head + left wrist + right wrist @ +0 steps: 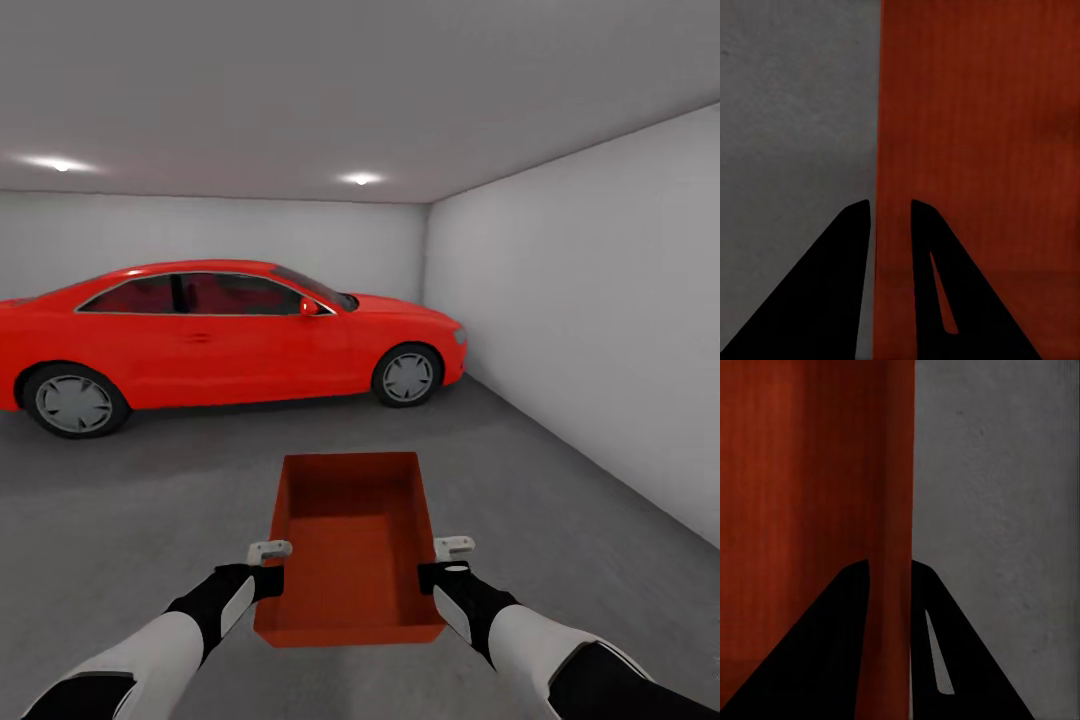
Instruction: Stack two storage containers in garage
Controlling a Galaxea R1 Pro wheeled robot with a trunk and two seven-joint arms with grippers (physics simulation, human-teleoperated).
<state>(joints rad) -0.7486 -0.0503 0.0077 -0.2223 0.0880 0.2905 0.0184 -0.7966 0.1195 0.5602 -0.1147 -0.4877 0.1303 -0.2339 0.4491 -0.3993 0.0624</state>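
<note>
Both claws, left and right, are pinched thin on the side walls of the red bin, carried over the garage floor; uneven lowering could tip it.

The head camera is looking forward over the container; both wrist cameras are peering closely down its side walls.
</note>
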